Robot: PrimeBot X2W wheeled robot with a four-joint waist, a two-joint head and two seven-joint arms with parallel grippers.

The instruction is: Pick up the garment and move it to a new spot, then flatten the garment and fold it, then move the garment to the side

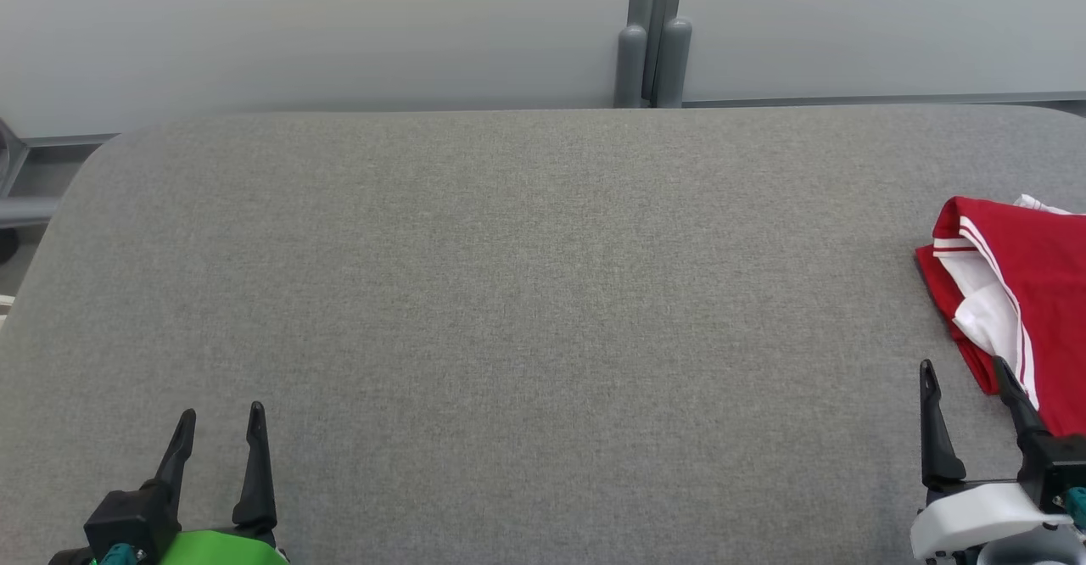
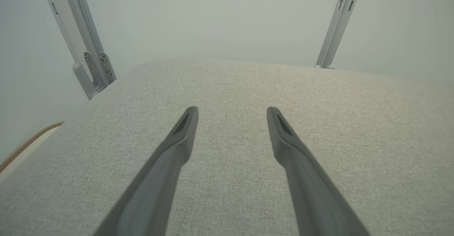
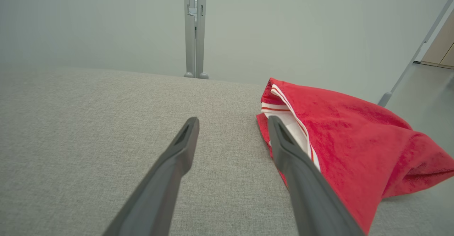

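Note:
The garment (image 1: 1031, 285) is red with white panels and stripes. It lies folded in a bundle at the right edge of the grey fabric table (image 1: 509, 293), partly cut off by the head view's border. My right gripper (image 1: 963, 367) stands open at the lower right, its right finger just in front of the garment's near edge and nothing between the fingers. In the right wrist view the garment (image 3: 340, 140) sits to the right of the open right gripper (image 3: 232, 121). My left gripper (image 1: 221, 412) is open at the lower left over bare table, as the left wrist view also shows for this gripper (image 2: 232, 110).
A pale wall with grey posts (image 1: 653, 47) runs behind the table's far edge. The table's rounded left corner (image 1: 76, 183) drops off to a grey frame and floor. Bare table surface stretches between the two grippers.

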